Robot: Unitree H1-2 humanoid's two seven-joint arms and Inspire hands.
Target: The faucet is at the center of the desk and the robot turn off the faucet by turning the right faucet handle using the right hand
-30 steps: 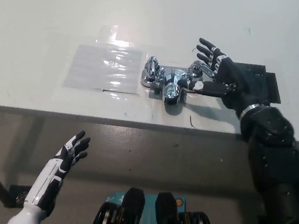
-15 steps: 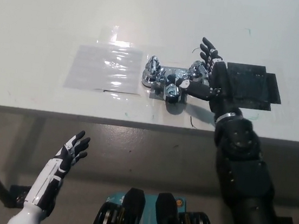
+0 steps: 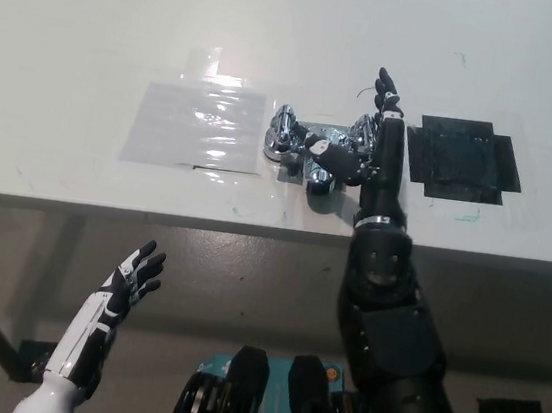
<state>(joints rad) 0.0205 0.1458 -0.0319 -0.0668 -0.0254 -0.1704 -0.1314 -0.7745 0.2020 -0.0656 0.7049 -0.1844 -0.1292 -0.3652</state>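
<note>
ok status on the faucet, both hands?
Right hand open beside right faucet handle. Left hand open, idle below the desk edge. Faucet mid-desk, nothing blocking.

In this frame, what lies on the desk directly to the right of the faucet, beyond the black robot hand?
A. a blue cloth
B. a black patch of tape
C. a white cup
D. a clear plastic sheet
B: the black patch lies on the desk right of the faucet and the right robot hand; the clear sheet lies left of the faucet.
</note>
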